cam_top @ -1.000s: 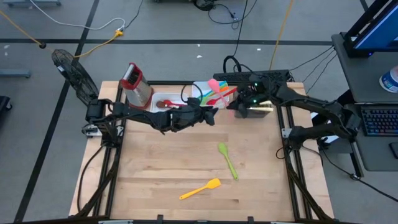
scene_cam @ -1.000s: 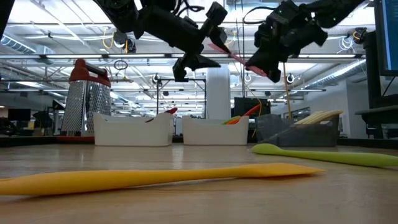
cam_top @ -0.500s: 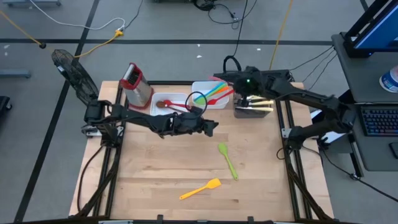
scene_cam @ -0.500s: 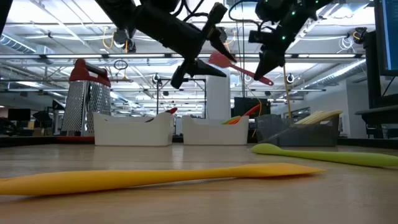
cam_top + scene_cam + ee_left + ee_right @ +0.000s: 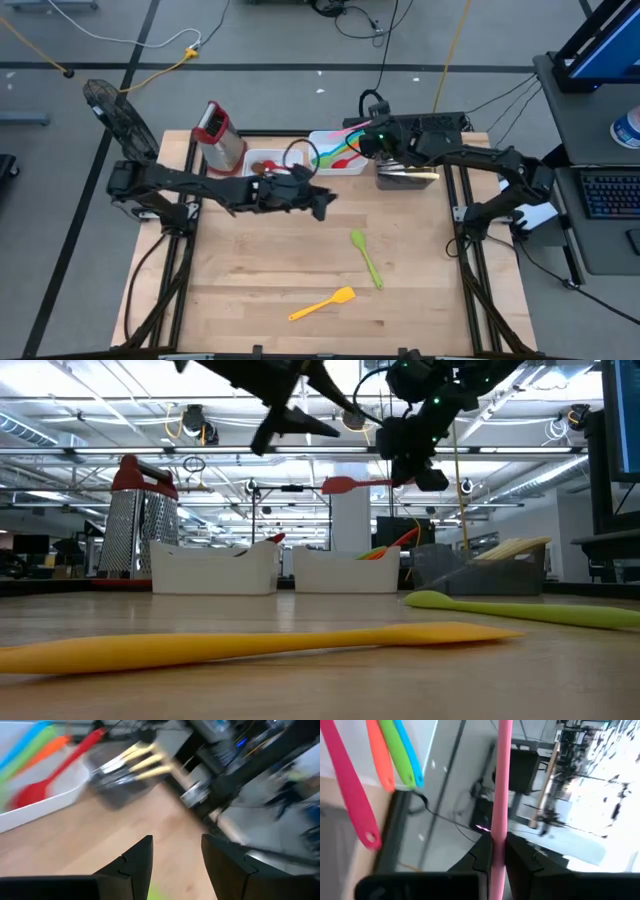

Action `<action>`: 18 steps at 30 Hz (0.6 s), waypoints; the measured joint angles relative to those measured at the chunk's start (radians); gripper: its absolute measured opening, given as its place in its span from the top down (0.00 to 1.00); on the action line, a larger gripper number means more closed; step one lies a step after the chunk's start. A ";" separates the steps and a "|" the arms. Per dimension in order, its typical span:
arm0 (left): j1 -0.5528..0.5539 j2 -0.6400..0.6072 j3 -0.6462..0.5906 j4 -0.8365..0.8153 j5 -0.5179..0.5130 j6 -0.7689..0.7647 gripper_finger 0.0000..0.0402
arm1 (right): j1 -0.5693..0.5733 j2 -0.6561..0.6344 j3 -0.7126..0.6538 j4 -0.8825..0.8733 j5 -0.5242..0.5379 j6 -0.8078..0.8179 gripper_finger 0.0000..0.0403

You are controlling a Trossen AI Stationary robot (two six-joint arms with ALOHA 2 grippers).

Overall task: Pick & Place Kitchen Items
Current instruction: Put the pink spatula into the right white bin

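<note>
My right gripper (image 5: 368, 143) hangs above the right-hand white tray (image 5: 322, 168), shut on a pink spatula (image 5: 345, 485). Red, orange, green and blue utensils (image 5: 35, 765) lie in that tray. My left gripper (image 5: 322, 207) hovers open above bare table near the tray's front, with nothing between its fingers (image 5: 137, 862). A green spatula (image 5: 366, 257) and a yellow spatula (image 5: 322, 304) lie flat on the wooden table. My right gripper pinches the pink spatula's handle (image 5: 499, 827) between its two fingers, which lie across the handle. The spatula is lifted clear and roughly level, its head (image 5: 340, 485) toward the left arm and above the tray.
A second white tray (image 5: 262, 160) holding a brown spoon stands left of the first. A dark tray with pale-handled knives (image 5: 408, 175) stands to its right, and a red-topped grater (image 5: 218, 135) at the far left. The table's near half holds only the two spatulas.
My right gripper has rolled and moved toward the far side, over the white tray; the pink spatula has swung from slanting to level. My left gripper has moved toward the table's near side.
</note>
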 joint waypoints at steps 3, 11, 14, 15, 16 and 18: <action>-0.005 -0.058 -0.002 -0.064 -0.045 0.021 0.57 | 0.012 0.034 0.000 0.052 0.042 -0.120 0.94; -0.006 -0.165 -0.008 -0.122 -0.138 0.080 0.57 | 0.022 0.149 0.000 0.082 0.158 -0.311 0.94; -0.006 -0.178 -0.002 -0.121 -0.136 0.126 0.57 | 0.028 0.185 -0.002 0.118 0.202 -0.379 0.94; -0.006 -0.186 -0.009 -0.141 -0.145 0.143 0.57 | 0.034 0.198 0.000 0.142 0.208 -0.396 0.94; -0.006 -0.187 -0.008 -0.126 -0.147 0.159 0.57 | 0.038 0.207 0.001 0.152 0.214 -0.407 0.94; -0.006 -0.190 -0.003 -0.129 -0.151 0.191 0.57 | 0.046 0.224 -0.001 0.164 0.230 -0.430 0.94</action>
